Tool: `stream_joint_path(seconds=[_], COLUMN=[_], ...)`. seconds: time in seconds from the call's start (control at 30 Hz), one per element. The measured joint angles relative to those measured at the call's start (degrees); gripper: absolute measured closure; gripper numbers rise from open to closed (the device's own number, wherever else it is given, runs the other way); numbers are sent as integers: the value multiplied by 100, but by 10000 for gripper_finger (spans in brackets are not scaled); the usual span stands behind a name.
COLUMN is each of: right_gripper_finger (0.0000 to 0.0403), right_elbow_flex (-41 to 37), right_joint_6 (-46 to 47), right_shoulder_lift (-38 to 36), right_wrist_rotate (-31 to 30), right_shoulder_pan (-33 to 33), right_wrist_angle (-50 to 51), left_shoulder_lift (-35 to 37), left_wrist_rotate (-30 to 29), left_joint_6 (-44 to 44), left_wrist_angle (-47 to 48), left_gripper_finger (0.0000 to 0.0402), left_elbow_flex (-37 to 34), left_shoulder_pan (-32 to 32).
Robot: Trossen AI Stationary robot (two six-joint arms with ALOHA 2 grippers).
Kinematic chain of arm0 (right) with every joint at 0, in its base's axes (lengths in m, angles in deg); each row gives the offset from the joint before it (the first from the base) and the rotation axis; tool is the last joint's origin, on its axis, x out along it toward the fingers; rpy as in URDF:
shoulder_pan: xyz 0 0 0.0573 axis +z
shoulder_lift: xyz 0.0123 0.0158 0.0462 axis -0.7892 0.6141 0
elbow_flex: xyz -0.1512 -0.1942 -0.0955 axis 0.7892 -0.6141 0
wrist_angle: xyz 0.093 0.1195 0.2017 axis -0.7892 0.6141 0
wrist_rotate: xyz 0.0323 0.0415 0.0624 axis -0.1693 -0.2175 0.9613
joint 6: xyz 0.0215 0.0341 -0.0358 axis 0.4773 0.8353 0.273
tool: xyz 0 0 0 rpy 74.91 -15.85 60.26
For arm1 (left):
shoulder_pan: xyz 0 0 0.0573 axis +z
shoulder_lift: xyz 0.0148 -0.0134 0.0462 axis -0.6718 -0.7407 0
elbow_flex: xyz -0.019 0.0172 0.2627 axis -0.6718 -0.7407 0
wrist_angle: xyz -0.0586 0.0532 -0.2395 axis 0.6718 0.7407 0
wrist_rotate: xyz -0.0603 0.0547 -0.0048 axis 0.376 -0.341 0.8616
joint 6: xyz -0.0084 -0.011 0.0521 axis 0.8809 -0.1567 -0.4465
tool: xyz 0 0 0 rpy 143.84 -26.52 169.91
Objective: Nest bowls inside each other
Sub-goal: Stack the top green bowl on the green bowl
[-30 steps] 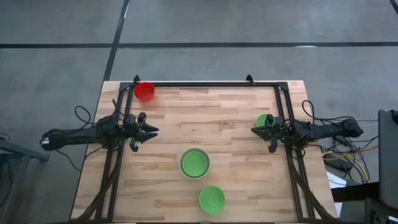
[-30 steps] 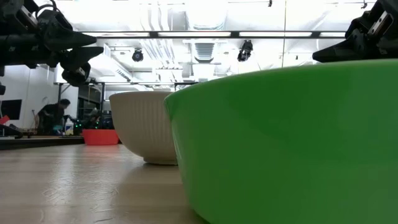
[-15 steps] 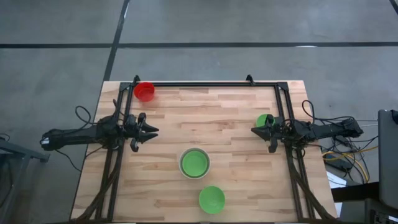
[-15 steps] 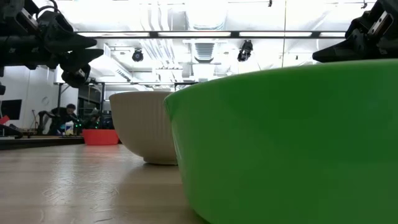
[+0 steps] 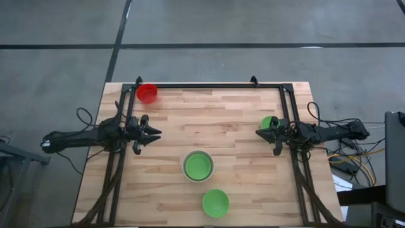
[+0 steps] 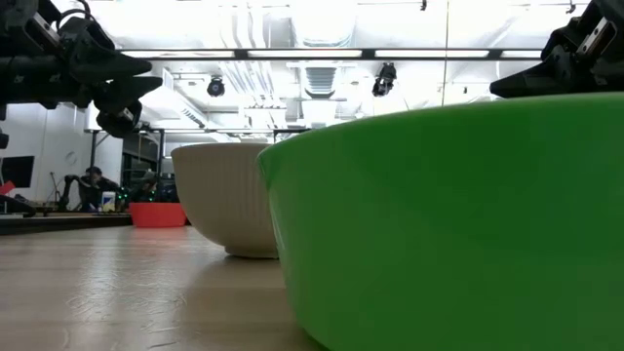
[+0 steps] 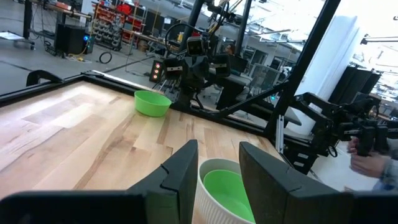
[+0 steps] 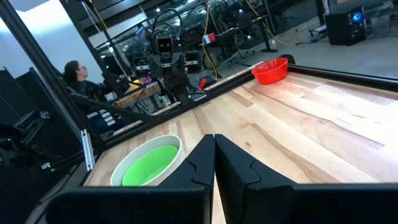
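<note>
A whitish-grey bowl [image 5: 198, 166] stands on its base near the table's middle, with a green bowl [image 7: 227, 190] nested inside it. A second green bowl [image 5: 215, 202] stands near the front edge. A third green bowl [image 5: 268, 121] stands at the right, just beside my right gripper. A red bowl [image 5: 147, 93] stands at the far left corner. My left gripper [image 5: 155, 133] hovers open and level at the left, above the table. My right gripper [image 5: 258, 132] hovers shut and level at the right. Neither one touches a bowl.
A black frame [image 5: 209, 85] runs along the table's far edge and down both sides by the arm bases. Bare wood [image 5: 209, 120] lies between the two grippers. People show in the room beyond the table [image 8: 74, 71], and a person's hand [image 7: 373, 163] appears off the table's side.
</note>
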Motion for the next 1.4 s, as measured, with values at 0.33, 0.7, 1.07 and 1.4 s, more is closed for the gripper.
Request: stream_joint_path(seconds=[0.33,0.7,1.07,1.4], right_gripper_finger=[394,394,394,394], right_elbow_flex=[2,231,2205,4268], right_joint_6=[417,-17,-136,131], right_shoulder_lift=[-2,8,678,2567], right_wrist_rotate=[-2,0,-566,-231], right_shoulder_pan=[-2,-2,-2,0], right_wrist_angle=[-408,-1101,1618,3398], left_shoulder_lift=[0,0,-2,-2], left_wrist_rotate=[0,0,0,0], left_joint_6=[2,2,2,2], left_wrist_angle=[0,0,0,2], left_gripper_finger=[280,280,280,280], left_elbow_flex=[0,0,0,2], left_shoulder_pan=[0,0,0,0])
